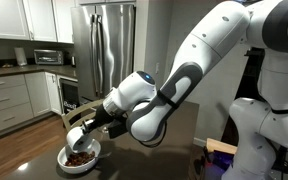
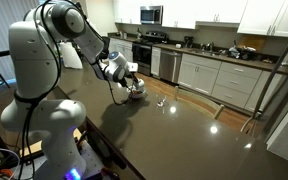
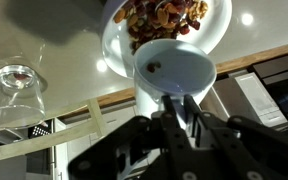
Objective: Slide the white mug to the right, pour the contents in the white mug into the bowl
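Exterior view: gripper point(image 1: 87, 130) was clenched on the white mug point(image 1: 75, 138). The mug was tipped steeply, mouth down, just above the bowl point(image 1: 81, 157). Brown pieces were in the bowl.

Another exterior view: the arm reached across the dark table point(image 2: 184, 140) to the far side. The gripper point(image 2: 125, 77), mug and bowl point(image 2: 136, 91) merged into one small white patch. The mug was probably over the bowl's rim, but too small to confirm.

Wrist view: fingers point(image 3: 189, 108) pinched the mug's point(image 3: 174, 62) handle, jaws closed on it. The mouth was angled toward the bowl point(image 3: 114, 40), which was heaped with brown food. One brown piece point(image 3: 152, 68) sat inside the mug near the lip; otherwise it looked empty. A clear glass point(image 3: 14, 85) stood well apart to one side.

Judgement: the slide looked done and the pour was in hand, near its end. The next move calls for a bit more wrist roll to shed the last piece, keeping the lip over the bowl. Then right the mug and set it down clear of bowl and glass.
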`<action>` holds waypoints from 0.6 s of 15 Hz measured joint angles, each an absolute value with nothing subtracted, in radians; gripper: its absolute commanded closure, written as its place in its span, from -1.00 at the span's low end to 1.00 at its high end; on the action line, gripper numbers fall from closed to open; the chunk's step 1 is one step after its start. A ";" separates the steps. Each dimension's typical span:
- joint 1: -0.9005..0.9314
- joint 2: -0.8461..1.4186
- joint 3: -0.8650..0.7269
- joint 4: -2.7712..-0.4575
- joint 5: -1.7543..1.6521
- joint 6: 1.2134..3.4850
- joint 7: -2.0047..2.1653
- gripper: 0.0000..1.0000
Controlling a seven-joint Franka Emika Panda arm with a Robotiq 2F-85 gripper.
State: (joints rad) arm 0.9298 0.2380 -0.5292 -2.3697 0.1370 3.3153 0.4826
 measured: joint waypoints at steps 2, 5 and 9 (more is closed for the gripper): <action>0.930 0.242 -0.529 -2.371 0.137 3.315 0.483 0.87; 0.931 0.243 -0.535 -2.371 0.138 3.315 0.483 0.87; 0.931 0.234 -0.540 -2.369 0.140 3.313 0.483 0.87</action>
State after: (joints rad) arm 0.9311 0.2342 -0.5400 -2.3691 0.1403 3.3126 0.4826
